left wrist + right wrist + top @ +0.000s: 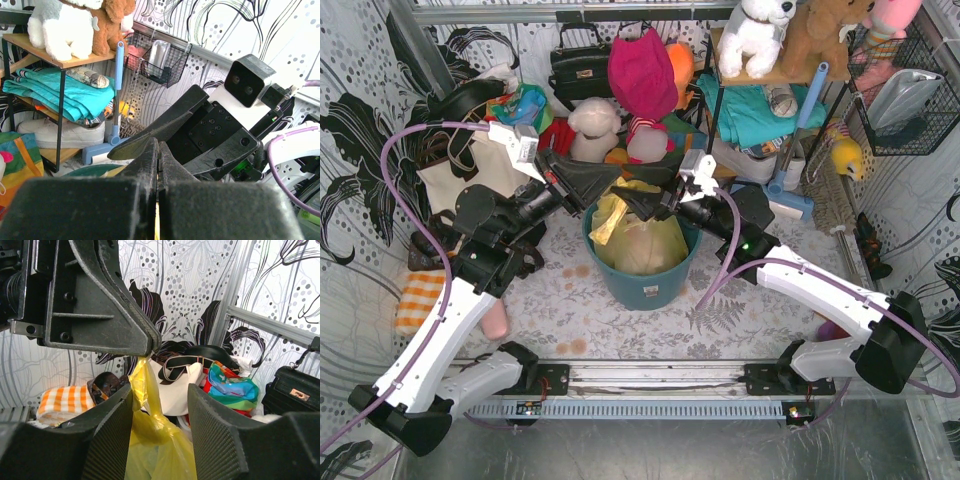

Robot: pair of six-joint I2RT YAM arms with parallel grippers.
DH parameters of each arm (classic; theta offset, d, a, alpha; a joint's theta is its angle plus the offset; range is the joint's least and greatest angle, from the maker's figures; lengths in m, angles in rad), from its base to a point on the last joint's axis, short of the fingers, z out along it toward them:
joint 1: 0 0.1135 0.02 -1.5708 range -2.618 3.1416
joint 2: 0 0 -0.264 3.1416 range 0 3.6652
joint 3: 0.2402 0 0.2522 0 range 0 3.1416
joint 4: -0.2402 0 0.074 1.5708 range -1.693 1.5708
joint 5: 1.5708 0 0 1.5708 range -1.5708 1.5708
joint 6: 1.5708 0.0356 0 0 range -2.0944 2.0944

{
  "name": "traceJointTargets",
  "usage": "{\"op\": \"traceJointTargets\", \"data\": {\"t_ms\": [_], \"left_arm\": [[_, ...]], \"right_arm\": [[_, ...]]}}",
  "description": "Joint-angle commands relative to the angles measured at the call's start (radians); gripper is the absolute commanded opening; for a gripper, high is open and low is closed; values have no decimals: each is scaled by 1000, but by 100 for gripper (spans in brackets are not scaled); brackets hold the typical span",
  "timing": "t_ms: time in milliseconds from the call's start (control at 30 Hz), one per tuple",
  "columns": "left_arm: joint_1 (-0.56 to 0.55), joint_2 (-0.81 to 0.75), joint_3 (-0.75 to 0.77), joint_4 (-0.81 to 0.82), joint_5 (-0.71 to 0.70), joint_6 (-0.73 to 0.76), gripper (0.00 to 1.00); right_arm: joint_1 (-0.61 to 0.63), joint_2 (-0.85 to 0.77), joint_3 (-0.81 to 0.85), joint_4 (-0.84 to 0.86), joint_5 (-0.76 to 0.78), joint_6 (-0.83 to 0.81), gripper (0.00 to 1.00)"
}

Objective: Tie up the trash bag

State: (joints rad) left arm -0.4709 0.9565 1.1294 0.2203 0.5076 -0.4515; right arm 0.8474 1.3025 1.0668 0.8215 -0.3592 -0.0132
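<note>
At the far left a cream tote [460, 178] leans against the wall, clear of the work. The left arm [450, 300] reaches in over the bin, and its jaws are shut on a gathered flap of the bag [642, 245]. In the right wrist view the yellow film [142, 375] hangs straight out of those closed tips.

The bag sits inside the teal bin [655, 288], which stands on the bench midway between the two arms. Its mouth is loose and no knot shows, so the tie is not yet made.

The pinched flap forms a strip whose long axis runs roughly upright, from the bag's mouth up to the left jaws. The right jaws stand partly open just under that pinch and straddle the strip. It lies against the finger [107, 435] on the left of that view, well off the other finger. The right arm [820, 290] is therefore the one placed to take the free length. I judge the next move to turn on closing or wrapping across the strip, at right angles to its length.

No brand, label or writing can be read anywhere.
</note>
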Motion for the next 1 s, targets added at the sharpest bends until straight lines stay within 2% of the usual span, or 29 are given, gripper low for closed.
{"op": "traceJointTargets", "data": {"t_ms": [0,200,400,433,500,533,600,733,967], "left_arm": [[-5,-2,34,62,-1,-14,0],[-5,-7,34,55,-24,-20,0],[-5,-6,38,47,-27,-23,1],[-5,-5,38,42,-26,-22,11],[-4,-10,36,21,-39,-12,38],[-5,-16,32,12,-50,-7,51],[-3,-27,24,-8,-70,5,62],[-4,-31,11,-41,-92,15,67],[-4,7,-6,-4,-61,3,68]], "right_arm": [[5,-3,19,4,0,-32,47],[5,-8,16,1,3,-40,36],[5,-8,17,11,-7,-41,11],[5,-8,19,11,-11,-39,7],[5,-8,23,12,-15,-37,0],[5,-7,25,12,-15,-38,0],[5,-8,25,14,-14,-37,0],[5,-7,27,23,-22,-32,0],[5,-3,27,37,-34,-21,0]]}}
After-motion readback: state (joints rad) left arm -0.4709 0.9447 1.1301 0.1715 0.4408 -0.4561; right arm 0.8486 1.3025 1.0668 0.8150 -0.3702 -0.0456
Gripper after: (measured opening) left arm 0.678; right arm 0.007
